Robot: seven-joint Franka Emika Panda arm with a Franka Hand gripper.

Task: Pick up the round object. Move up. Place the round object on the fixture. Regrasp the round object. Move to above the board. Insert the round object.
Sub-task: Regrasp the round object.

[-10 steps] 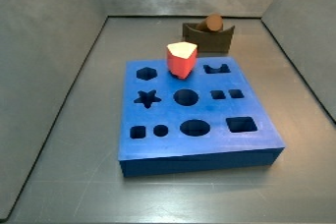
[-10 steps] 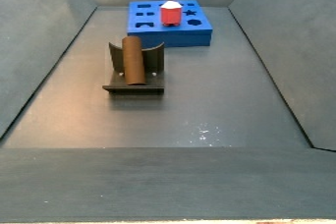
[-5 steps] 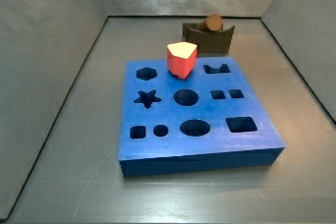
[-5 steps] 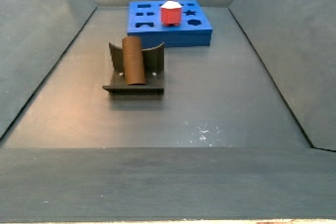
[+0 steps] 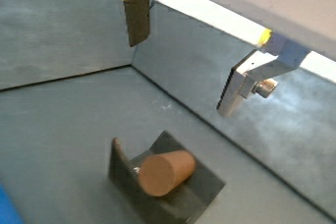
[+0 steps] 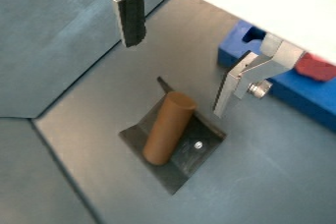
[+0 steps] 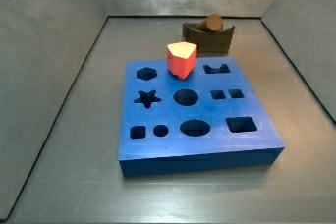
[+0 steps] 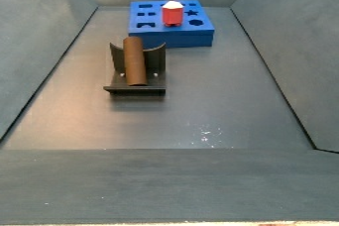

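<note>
One small brown wood-like cylindrical peg with round ends, the round object [image 8: 131,59], rests in the curved notch of the fixture [image 8: 134,83], a single dark L-shaped bracket on a base plate standing on the grey floor. In both side views the peg leans against the bracket's upright; from the far end it shows as a brown disc [image 7: 213,22] above the dark block [image 7: 207,38]. In both wrist views the peg [image 6: 167,128] lies along the bracket [image 6: 184,160], with its round end face [image 5: 163,173] showing above the plate [image 5: 198,191].

The gripper [image 6: 184,43] hangs above the fixture and clear of the peg, seen in the wrist views and, by its fingertips, at the top edge of a side view. Its two flat silver fingers with dark pads, one [image 6: 129,12] and the other [image 6: 239,79], stand wide apart with nothing between them; the peg lies below the gap, untouched. The same spread shows between the pads [image 5: 137,17] in the matching wrist view, the gripper [image 5: 188,53] empty.

Well apart from the fixture lies one large flat blue rectangular board [image 7: 197,140] with shaped cut-outs: a star, a hexagon, circles, squares and more. One red-and-white faceted block [image 7: 182,59] stands upright in it near its far edge. In a wrist view the board's blue corner [image 6: 301,87] and the red block [image 6: 316,67] show just beyond one finger. Grey walls [image 8: 54,42] enclose the floor.
</note>
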